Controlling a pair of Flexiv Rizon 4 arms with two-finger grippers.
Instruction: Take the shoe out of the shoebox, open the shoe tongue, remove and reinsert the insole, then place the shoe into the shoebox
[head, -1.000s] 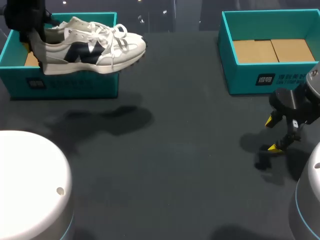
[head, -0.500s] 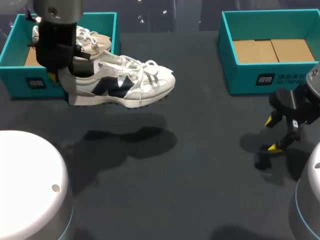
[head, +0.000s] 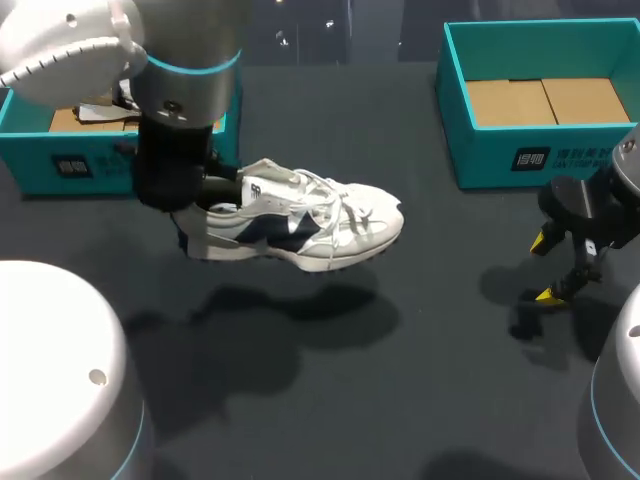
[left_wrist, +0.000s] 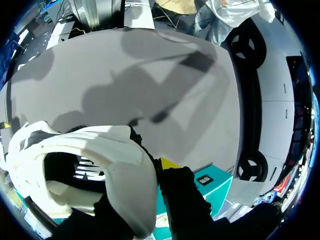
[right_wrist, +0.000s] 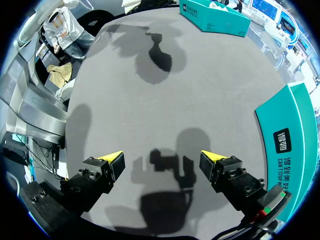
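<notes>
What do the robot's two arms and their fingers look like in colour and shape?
The left arm and the right arm both have rounded pale casings with a light-blue ring at a joint. The left arm's wrist is black. The right gripper has blocky black fingers tipped with bright yellow wedges.

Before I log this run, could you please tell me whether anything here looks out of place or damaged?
Nothing stands out. The shoe hangs roughly level above the table, its heel clamped in the left gripper. The right gripper is open and empty near the right shoebox. Nothing looks spilled or damaged.
</notes>
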